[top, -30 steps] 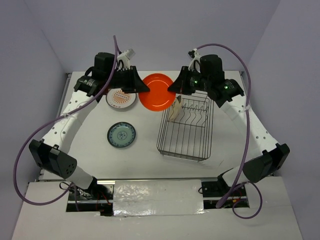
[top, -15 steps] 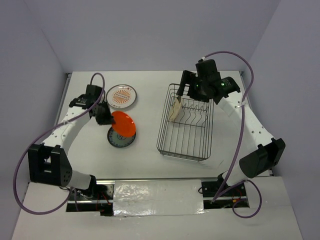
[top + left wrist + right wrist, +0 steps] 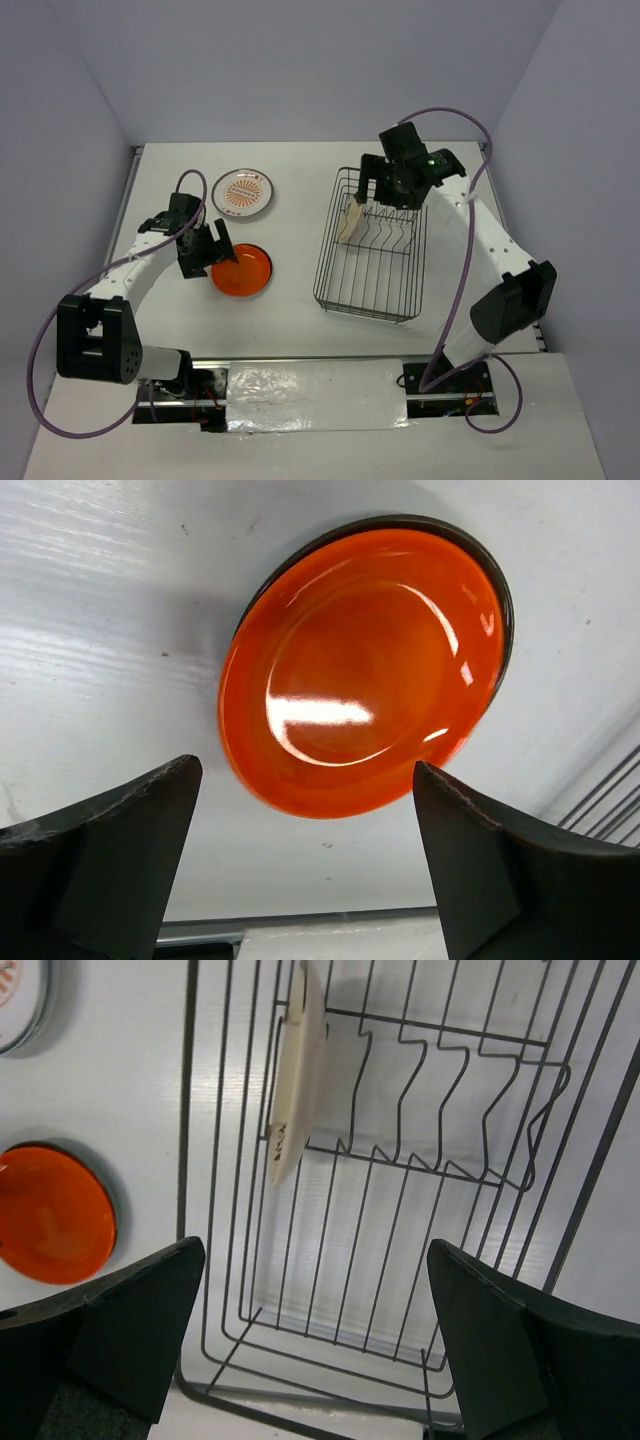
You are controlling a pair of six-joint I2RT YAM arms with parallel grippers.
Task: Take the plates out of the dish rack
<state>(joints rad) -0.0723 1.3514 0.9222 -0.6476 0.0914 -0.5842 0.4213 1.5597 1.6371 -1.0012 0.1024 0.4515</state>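
Note:
The solid orange plate (image 3: 241,269) lies flat on the table left of the dish rack (image 3: 362,311). In the left wrist view the orange plate (image 3: 365,670) rests on another plate, of which only a dark rim (image 3: 500,590) shows. My left gripper (image 3: 205,250) is open just left of it, and nothing is between its fingers (image 3: 110,860). A cream plate (image 3: 350,218) stands on edge in the rack's far left slot (image 3: 297,1070). My right gripper (image 3: 385,185) hovers open and empty over the rack's far end (image 3: 315,1250).
A white plate with an orange pattern (image 3: 243,192) lies flat at the back left of the table. The rack's upright divider prongs (image 3: 440,1110) stand right of the cream plate. The table's left edge (image 3: 128,200) is close behind my left arm.
My left gripper carried the orange plate down onto the teal-green plate and let go of it. My right gripper opened and shifted over the rack's far end.

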